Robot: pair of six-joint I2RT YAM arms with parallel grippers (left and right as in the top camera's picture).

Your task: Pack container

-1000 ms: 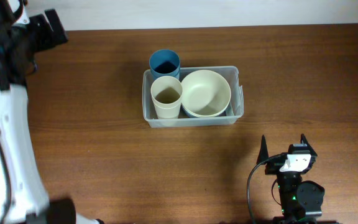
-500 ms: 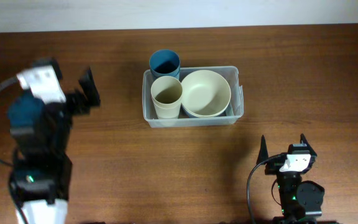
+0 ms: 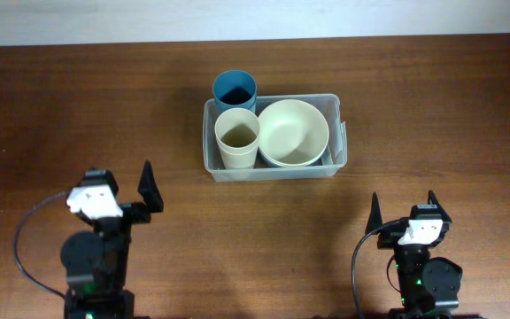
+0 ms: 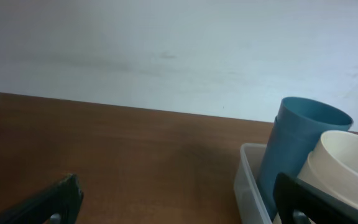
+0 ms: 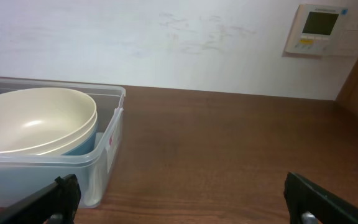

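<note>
Near edge of counter: noted left claw and right claw, each spread wide, gripping nothing, well apart from everything else.

Mid-counter: found container beyond and between them, holding a cream cup beside a cream bowl (blue bowl apparently nested under it, seen from right wrist).

Far side: blue cup at the back rim. Cannot tell whether inside or just behind.

Judged packing near done. Next, if anything: check that cup, seat it inside.

Claw tips visible in both wrist views.
</note>
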